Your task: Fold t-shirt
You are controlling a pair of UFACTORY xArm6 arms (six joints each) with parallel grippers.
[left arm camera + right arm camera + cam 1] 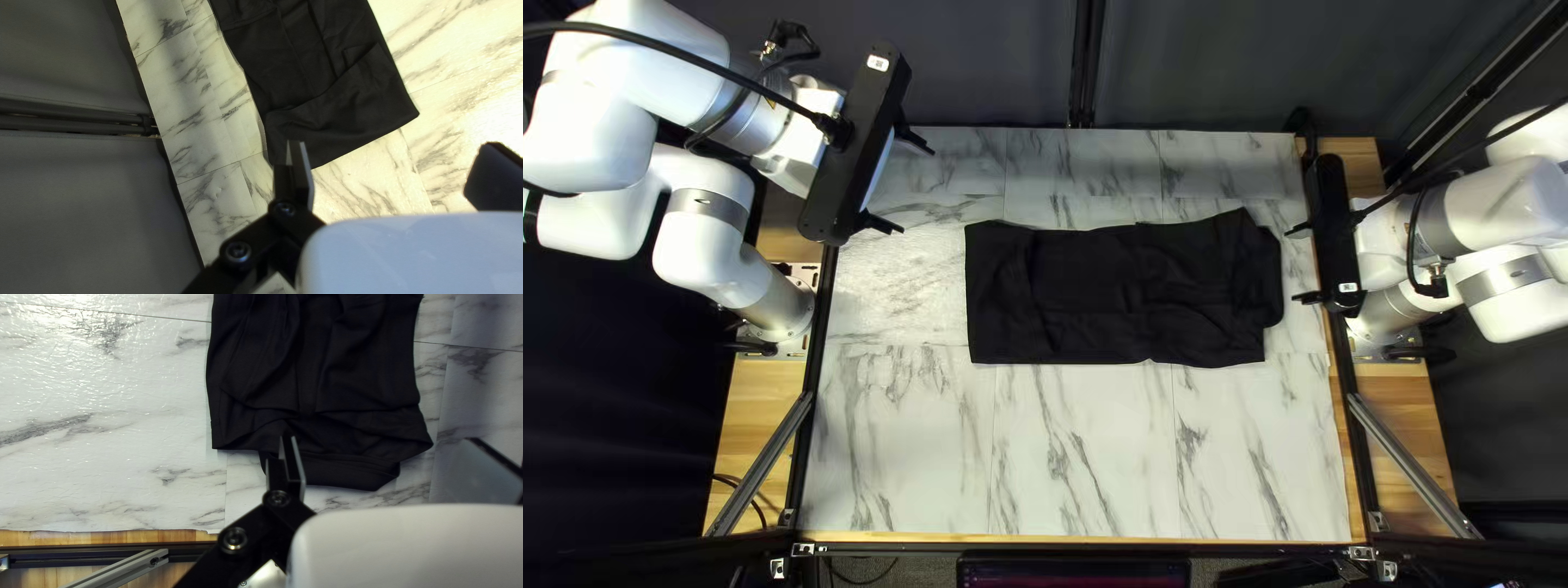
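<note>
A black t-shirt (1111,294) lies as a long folded strip across the middle of the table, its right end rumpled. My left gripper (906,181) hangs beyond the shirt's left end, touching nothing. My right gripper (1298,264) stands just off its right end. In the left wrist view the shirt (332,81) is ahead of and below the open left gripper (389,177), whose fingers are wide apart. The right wrist view has the shirt's rumpled end (327,424) ahead of the right gripper (392,471), also open and holding nothing.
The marble-patterned table top (1089,457) shows on all sides of the shirt. Dark curtains (1220,65) hang behind the far edge. Metal frame bars (760,463) run along the table's left and right sides.
</note>
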